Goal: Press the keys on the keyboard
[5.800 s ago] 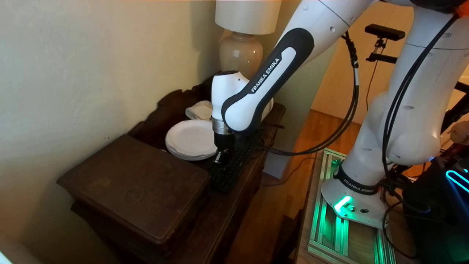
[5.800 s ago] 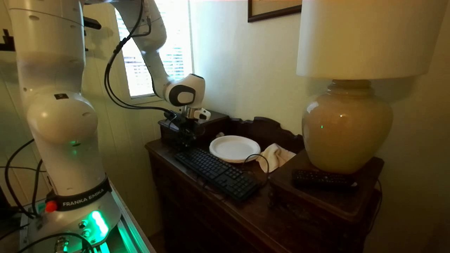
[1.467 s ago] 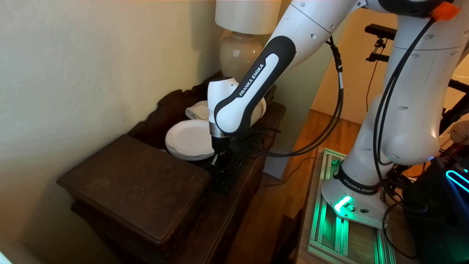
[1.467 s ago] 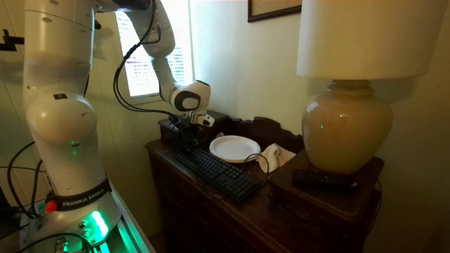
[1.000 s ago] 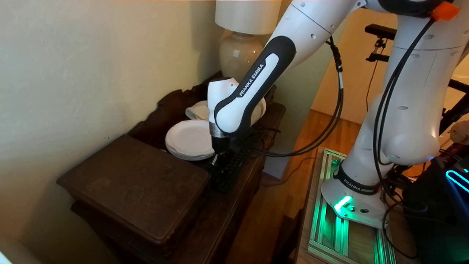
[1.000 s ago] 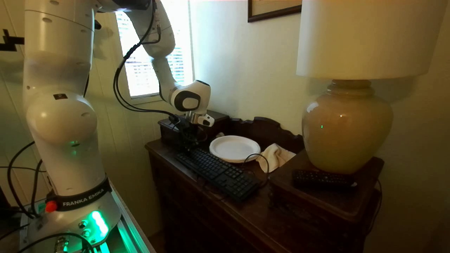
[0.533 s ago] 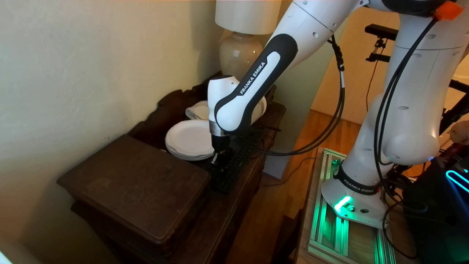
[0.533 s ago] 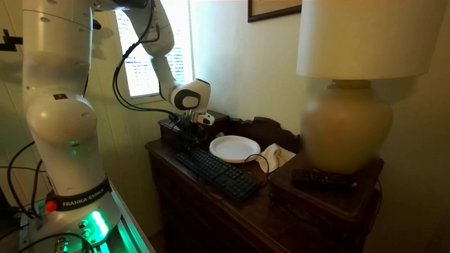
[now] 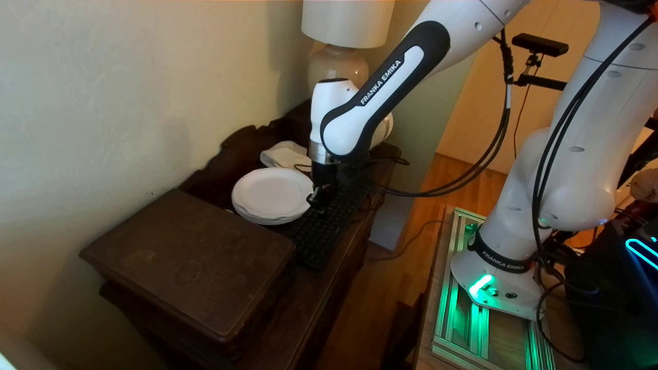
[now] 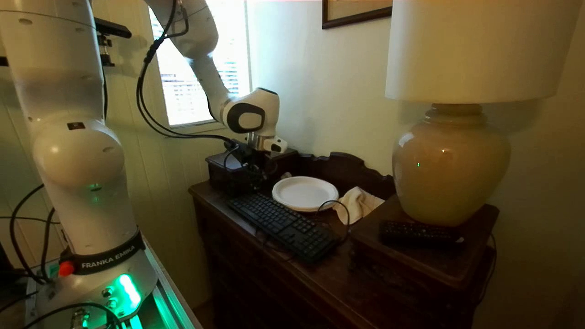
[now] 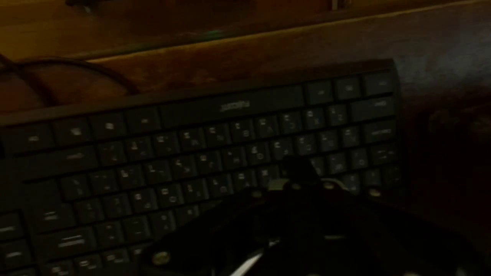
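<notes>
The long black keyboard [image 9: 320,239] lies on the dark wooden dresser; it also shows in an exterior view [image 10: 287,224] and in the dim wrist view [image 11: 264,100]. Its rows of small dark keys [image 11: 188,168] carry pale markings. My gripper [image 11: 301,168] is shut, its dark fingertips together with nothing seen between them. In the wrist view the fingertips cover a few keys toward the right end. In both exterior views the gripper [image 9: 314,201] [image 10: 253,180] is above the keyboard and appears raised off the keys. The keys under the gripper are hidden.
White plates [image 9: 271,194] stand right beside the keyboard, with a cream cloth [image 10: 358,204] behind. A raised wooden box section [image 9: 190,262] borders the keyboard's end. A lamp [image 10: 450,164] and a remote [image 10: 418,233] stand on the opposite raised section. A cable [image 10: 346,210] loops by the keyboard.
Half a second to 1.5 s ago my gripper was lower, down at the keys. Now it has risen and shifted a little along the keyboard. The keyboard and plates have not moved.
</notes>
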Tool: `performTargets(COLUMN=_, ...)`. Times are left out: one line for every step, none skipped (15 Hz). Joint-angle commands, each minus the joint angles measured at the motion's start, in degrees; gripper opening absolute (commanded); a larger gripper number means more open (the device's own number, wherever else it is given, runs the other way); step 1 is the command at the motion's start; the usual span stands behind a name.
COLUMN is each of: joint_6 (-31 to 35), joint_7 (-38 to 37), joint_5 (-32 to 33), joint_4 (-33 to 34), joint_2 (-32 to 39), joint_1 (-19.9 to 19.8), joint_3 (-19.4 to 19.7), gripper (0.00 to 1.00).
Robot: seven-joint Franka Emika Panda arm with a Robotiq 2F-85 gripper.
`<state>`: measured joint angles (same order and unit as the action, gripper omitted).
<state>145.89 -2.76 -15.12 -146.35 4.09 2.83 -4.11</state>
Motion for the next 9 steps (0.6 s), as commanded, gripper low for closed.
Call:
performTargets(joint_6=-2.34, joint_7=-2.31, joint_5=5.02, joint_4=-5.26, joint_2=-6.6, joint_1=-2.22, joint_3=3.27, gripper=0.0)
performTargets(joint_6=-2.56, joint_7=-2.91, joint_5=6.51, joint_4=-6.1, joint_2=-7.58, joint_1=-2.97, joint_3=4.26, gripper=0.0)
performTargets(joint_6=-2.85, joint_7=-4.08, joint_5=9.05, joint_4=-6.78, joint_2=-8.49, joint_1=-3.94, joint_3=5.36, gripper=0.0)
performTargets(joint_6=-3.26, joint_7=-5.05, joint_5=11.41, joint_4=-7.18, joint_2=-9.2, joint_1=-4.93, joint_3=6.35, gripper=0.0)
performTargets(joint_6=-3.19, joint_7=-5.73, joint_5=13.51, joint_4=-7.64, joint_2=-9.69, joint_1=-5.92, joint_3=7.21, gripper=0.0)
performTargets(joint_6=-2.97, joint_7=-6.09, joint_5=15.51, joint_4=-7.83, joint_2=-9.9, joint_1=-7.01, joint_3=8.08, gripper=0.0)
performTargets(joint_6=-2.83, joint_7=-5.97, joint_5=16.74, joint_4=-7.9, joint_2=-10.18, joint_1=-7.98, joint_3=8.88, gripper=0.0)
performTargets(joint_6=-2.63, joint_7=-5.92, joint_5=17.91, joint_4=-7.8, joint_2=-10.01, joint_1=-8.72, joint_3=9.4, gripper=0.0)
performTargets(joint_6=-2.24, joint_7=-4.17, joint_5=14.81, joint_4=-6.28, joint_2=-7.68, joint_1=-7.61, joint_3=8.68, gripper=0.0)
